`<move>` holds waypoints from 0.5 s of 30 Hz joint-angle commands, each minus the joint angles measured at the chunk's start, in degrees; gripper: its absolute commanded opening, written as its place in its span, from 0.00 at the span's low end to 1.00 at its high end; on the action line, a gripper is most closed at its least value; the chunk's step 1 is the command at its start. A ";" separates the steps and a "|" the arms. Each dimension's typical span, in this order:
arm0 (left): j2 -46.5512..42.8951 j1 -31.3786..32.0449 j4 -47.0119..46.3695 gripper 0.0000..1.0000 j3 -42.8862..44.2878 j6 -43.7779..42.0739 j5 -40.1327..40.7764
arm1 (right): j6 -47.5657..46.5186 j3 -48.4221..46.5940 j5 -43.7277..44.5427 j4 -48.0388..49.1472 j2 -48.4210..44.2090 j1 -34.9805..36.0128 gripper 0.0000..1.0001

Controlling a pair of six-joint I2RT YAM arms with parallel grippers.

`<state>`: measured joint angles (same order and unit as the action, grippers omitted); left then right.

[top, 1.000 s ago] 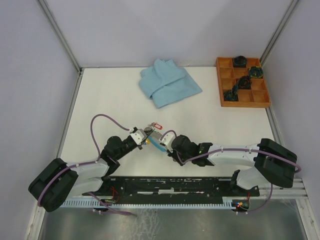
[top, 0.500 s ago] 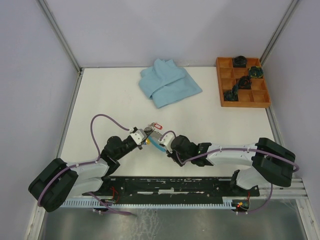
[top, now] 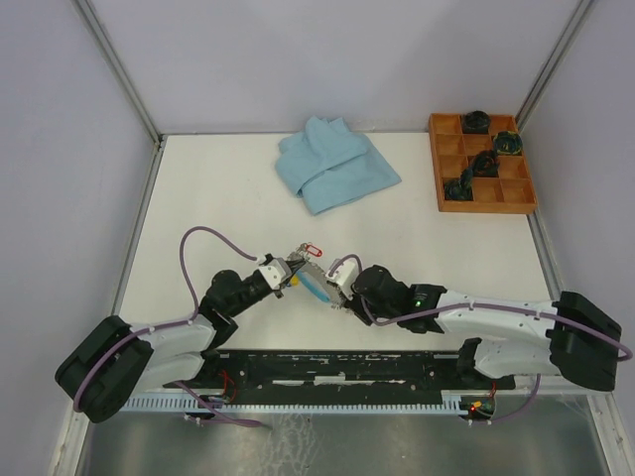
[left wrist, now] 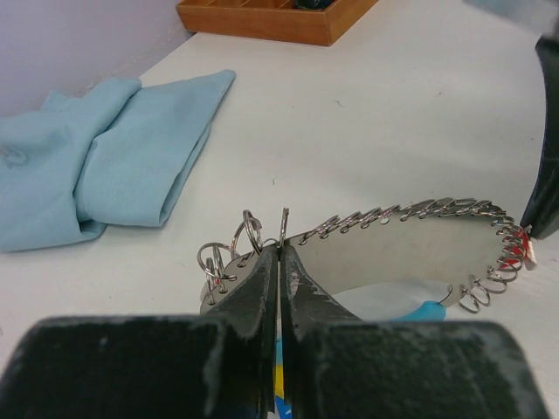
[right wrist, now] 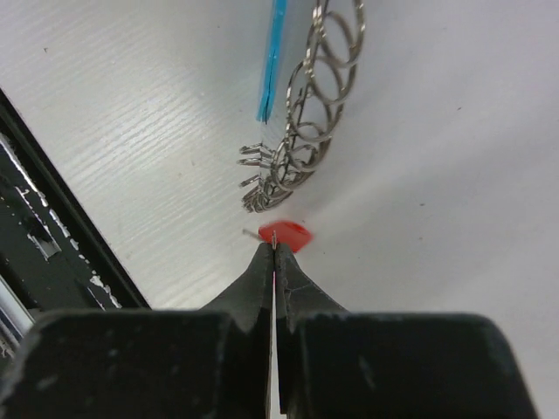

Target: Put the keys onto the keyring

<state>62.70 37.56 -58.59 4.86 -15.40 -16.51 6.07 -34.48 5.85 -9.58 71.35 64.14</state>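
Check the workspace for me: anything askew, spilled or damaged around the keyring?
Nothing stands out. The keyring sits between the grippers: left gripper shut on its coil, right gripper shut on the red-tagged key beside its other end. No spill or damage shows. The light-blue cloth lies loosely folded, apart from the work.

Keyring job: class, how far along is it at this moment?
Done: nothing clearly threaded yet. In hand: the left gripper is shut on the keyring; the right gripper pinches the red-tagged key at the ring's far end. Left: getting that key on; another red tag shows by the left gripper.
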 commanded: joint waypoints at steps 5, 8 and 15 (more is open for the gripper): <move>-2.40 -0.47 0.50 0.03 4.13 1.35 -5.79 | -5.60 -2.34 4.75 -5.05 -12.12 0.26 0.01; -3.32 -0.59 3.26 0.03 5.13 1.52 -8.25 | -8.02 -2.32 6.97 -4.90 -14.13 0.07 0.01; -2.91 -0.56 5.85 0.03 6.42 -0.13 -13.06 | -12.55 -1.76 5.93 -1.77 -16.68 -0.83 0.01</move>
<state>60.12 37.23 -51.79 7.94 -15.42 -24.69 -2.46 -34.57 11.07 -14.63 56.82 63.92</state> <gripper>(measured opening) 0.043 0.015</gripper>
